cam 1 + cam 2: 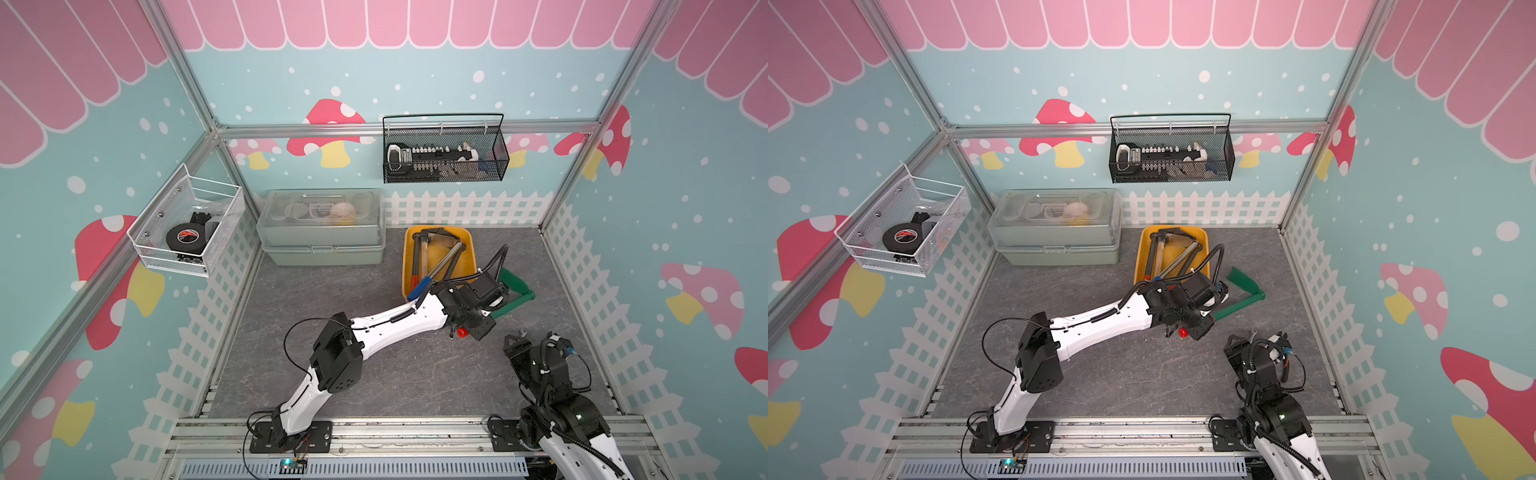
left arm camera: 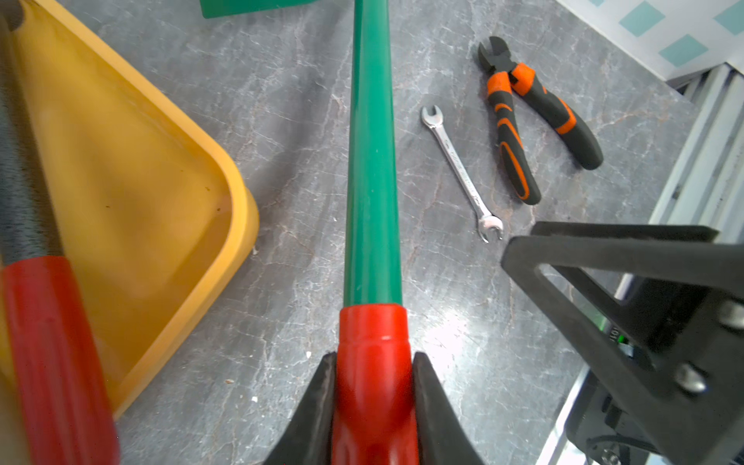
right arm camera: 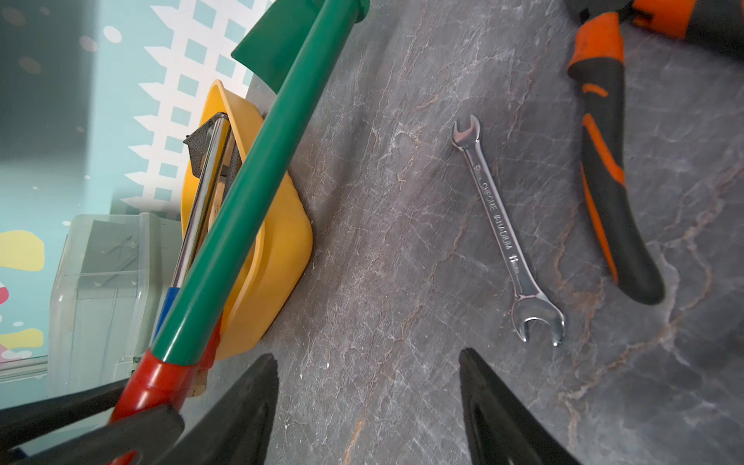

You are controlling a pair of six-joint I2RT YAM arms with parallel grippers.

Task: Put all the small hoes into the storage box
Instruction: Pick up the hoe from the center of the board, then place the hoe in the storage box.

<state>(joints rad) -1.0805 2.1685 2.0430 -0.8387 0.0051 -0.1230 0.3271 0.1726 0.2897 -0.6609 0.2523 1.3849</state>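
Storage box (image 1: 409, 266): other tools are being stored inside; the small hoe (image 2: 372, 161) is not.
Left gripper (image 2: 374, 402): being clamped on the small hoe's red grip.
Small hoe: being held just beside the storage box, blade outside.
Right gripper (image 3: 366, 354): jaws being held apart, empty.
Remaining: lifting in, release.

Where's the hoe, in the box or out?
Out. The hoe runs beside the box, over the table; the left pincer clamps its red grip.
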